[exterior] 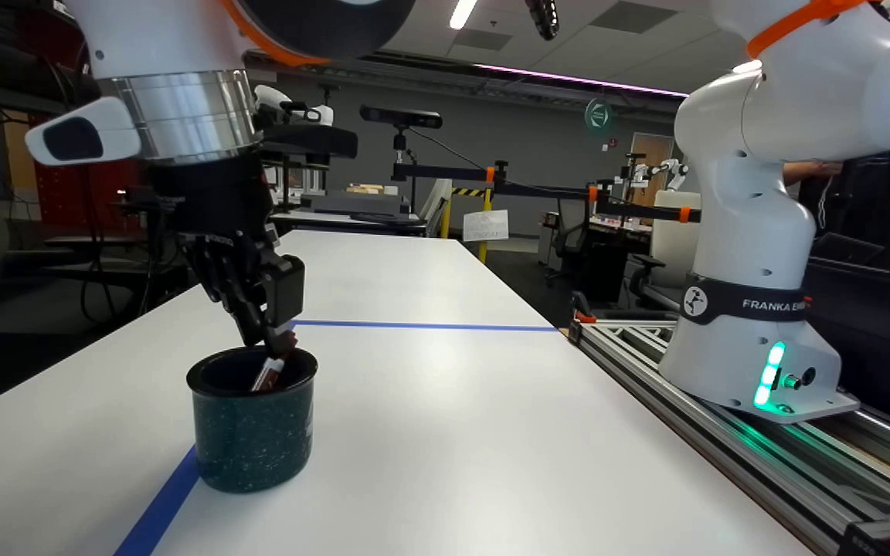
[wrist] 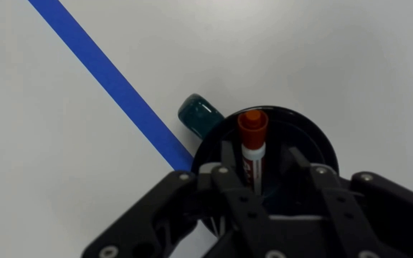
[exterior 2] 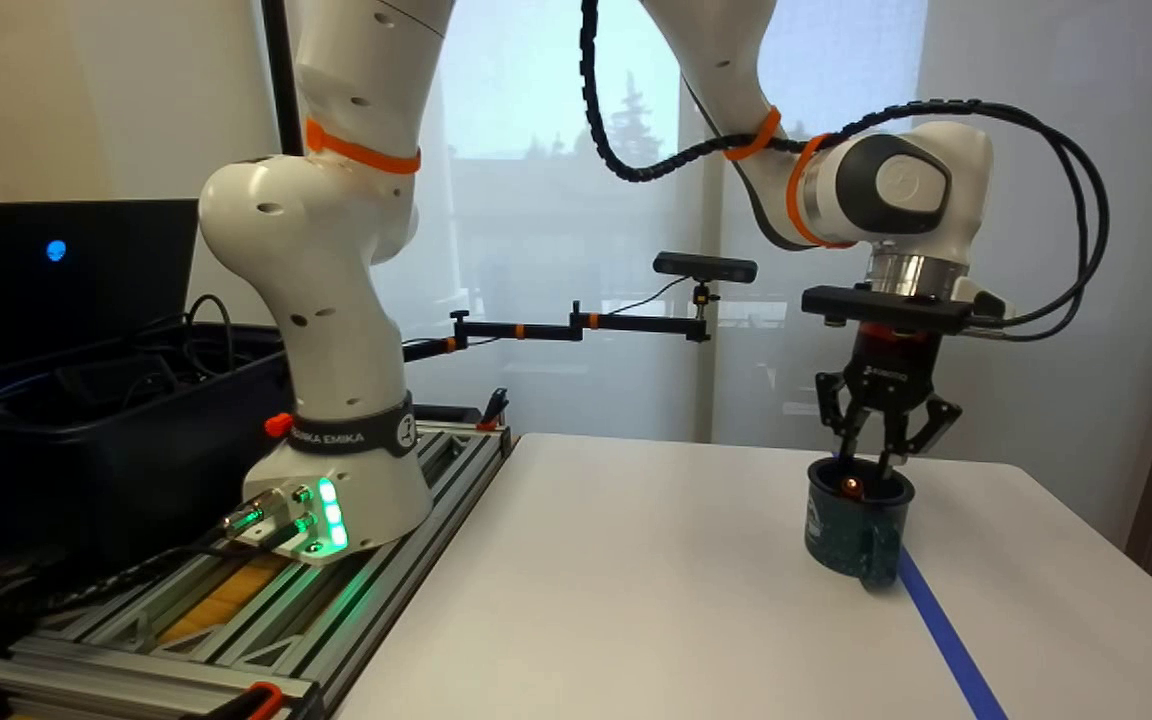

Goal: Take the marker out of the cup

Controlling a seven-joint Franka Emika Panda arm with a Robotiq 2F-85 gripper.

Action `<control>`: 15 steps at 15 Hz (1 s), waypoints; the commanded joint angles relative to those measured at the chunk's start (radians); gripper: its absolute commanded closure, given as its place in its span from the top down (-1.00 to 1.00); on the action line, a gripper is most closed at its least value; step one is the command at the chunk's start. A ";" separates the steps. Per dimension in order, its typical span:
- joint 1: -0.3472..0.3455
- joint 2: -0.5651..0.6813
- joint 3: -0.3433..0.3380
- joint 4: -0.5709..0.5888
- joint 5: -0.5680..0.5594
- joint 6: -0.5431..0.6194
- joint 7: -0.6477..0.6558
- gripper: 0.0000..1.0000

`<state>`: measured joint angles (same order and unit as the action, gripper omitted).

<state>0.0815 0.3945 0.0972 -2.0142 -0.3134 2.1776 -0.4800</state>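
Observation:
The dark teal speckled cup (exterior: 253,440) stands upright on the white table, and it also shows in the other exterior view (exterior 2: 836,535) and the wrist view (wrist: 319,134). Its handle (wrist: 199,116) points up-left in the wrist view. The marker (wrist: 252,139), with an orange-red cap and white band, leans inside the cup, cap end up near the rim; it also shows in both exterior views (exterior: 267,375) (exterior 2: 852,487). My gripper (wrist: 262,154) is partly open over the cup mouth (exterior: 266,341) (exterior 2: 864,466). The marker lies between the fingers, nearer the left one, with gaps visible. Its lower end is hidden.
Blue tape (wrist: 109,77) runs along the table (exterior: 429,432) and passes under or beside the cup. The robot base (exterior 2: 336,500) stands on a metal rail frame at the table's side. A camera on a boom (exterior 2: 704,267) and a dark bin (exterior 2: 116,460) are farther off.

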 commanded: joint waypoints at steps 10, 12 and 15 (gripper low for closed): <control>-0.010 0.032 0.019 0.021 -0.005 0.018 -0.059 -0.27; -0.013 0.038 0.018 0.025 -0.003 0.022 -0.066 -0.29; -0.017 0.045 0.019 0.029 -0.001 0.020 -0.076 -0.28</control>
<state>0.0772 0.4228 0.1068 -2.0088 -0.3133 2.1972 -0.5331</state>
